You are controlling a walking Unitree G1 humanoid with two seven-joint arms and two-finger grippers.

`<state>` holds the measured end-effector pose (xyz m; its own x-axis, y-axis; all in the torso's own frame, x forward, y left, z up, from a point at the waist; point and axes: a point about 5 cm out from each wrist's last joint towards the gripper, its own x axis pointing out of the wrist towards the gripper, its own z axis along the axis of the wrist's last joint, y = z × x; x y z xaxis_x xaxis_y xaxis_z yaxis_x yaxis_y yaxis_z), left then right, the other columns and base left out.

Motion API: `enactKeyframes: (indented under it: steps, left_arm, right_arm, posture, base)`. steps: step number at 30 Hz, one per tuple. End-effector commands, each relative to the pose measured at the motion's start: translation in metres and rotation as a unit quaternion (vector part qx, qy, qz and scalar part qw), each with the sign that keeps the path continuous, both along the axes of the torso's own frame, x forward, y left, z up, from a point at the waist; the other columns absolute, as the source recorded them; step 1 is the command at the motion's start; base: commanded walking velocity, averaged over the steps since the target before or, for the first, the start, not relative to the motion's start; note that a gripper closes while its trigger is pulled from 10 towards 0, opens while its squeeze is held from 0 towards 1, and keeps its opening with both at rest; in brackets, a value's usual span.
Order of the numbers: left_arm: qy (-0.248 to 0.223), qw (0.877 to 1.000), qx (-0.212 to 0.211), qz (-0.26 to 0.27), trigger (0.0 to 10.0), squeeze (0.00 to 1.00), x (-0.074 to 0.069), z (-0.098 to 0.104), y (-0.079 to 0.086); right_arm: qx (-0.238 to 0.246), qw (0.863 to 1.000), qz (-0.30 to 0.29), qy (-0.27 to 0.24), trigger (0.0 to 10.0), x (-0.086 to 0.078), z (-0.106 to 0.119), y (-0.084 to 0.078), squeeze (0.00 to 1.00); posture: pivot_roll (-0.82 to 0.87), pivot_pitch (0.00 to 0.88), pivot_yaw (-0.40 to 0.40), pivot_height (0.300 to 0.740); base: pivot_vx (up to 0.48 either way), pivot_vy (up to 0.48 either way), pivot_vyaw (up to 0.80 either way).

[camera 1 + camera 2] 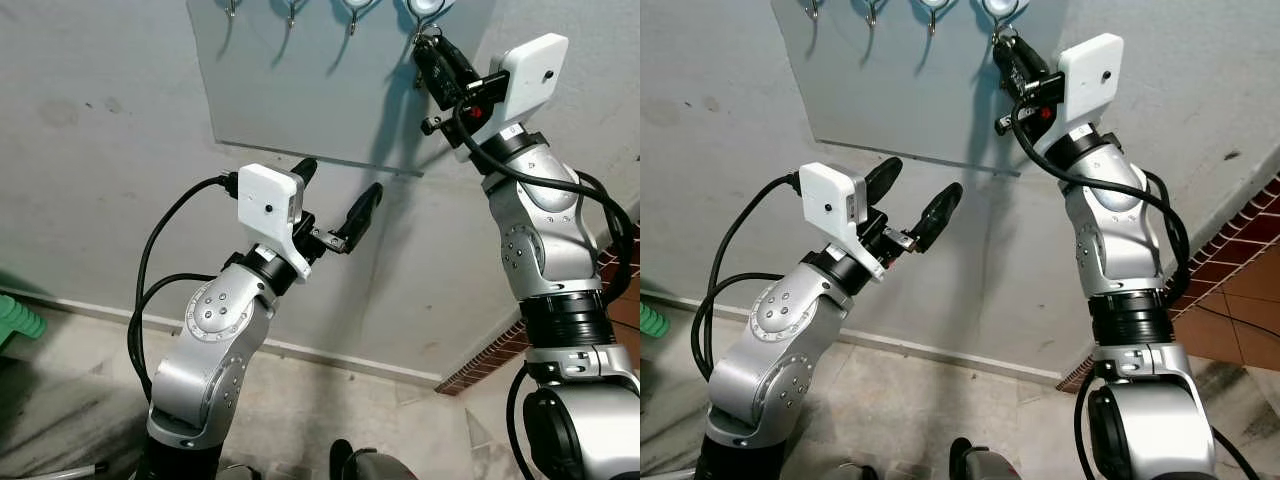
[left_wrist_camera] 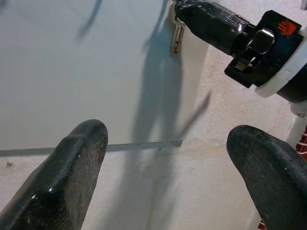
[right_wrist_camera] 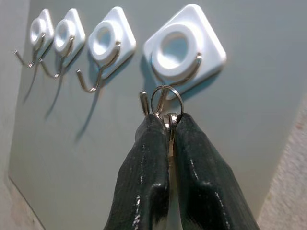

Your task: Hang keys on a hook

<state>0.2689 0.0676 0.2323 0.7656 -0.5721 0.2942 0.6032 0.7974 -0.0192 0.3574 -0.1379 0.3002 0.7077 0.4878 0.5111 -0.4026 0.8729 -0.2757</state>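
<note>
Under four hooks (image 3: pixel 103 50), right hand (image 3: pixel 169 125) pinches keys (image 3: pixel 167 108); left hand (image 1: pixel 338 203) spread.

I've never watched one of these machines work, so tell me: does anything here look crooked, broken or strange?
Nothing stands out. The four white hooks sit in an even row on the grey wall panel. The right claw pinches the keys, their ring right at the end hook. The left claw hangs open below, holding nothing.

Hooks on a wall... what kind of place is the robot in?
Probably a home's entryway or a spot by a door. A grey board with a row of white hooks hangs on a rough plastered wall, above a stone floor. The right gripper holds keys up to the end hook.
</note>
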Motion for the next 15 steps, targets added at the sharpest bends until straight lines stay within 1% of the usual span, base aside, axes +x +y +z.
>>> enactKeyframes:
  steps: [1,8,14,15]
  left_arm:
    - [-0.001,1.0,-0.005,0.003,10.0,0.0,-0.0034,0.0019,0.0016]
    - [0.007,1.0,-0.014,0.004,10.0,0.0,-0.0037,0.0011,0.0017]
    - [0.009,1.0,-0.016,0.006,10.0,0.0,-0.0036,0.0012,0.0018]
    - [0.012,1.0,-0.019,0.007,10.0,0.0,-0.0035,0.0009,0.0018]
  right_arm:
    - [-0.021,0.999,-0.022,-0.009,10.0,0.0022,0.0037,-0.0054,0.0]
    - [-0.076,0.995,-0.05,-0.046,10.0,-0.0003,0.0035,-0.0053,0.0]
    - [-0.1,0.99,-0.075,-0.061,10.0,0.0015,0.0028,-0.0085,0.0]
    - [-0.114,0.987,-0.085,-0.069,10.0,0.0018,0.0022,-0.0088,0.0]
  posture:
    - [0.01,0.211,-0.053,0.74]
    - [0.01,0.21,-0.053,0.74]
    - [0.01,0.209,-0.054,0.74]
    - [0.01,0.207,-0.055,0.74]
  base:
    - [0.0,0.0,0.0]
    - [0.0,0.0,0.0]
    - [0.0,0.0,0.0]
    - [0.0,0.0,0.0]
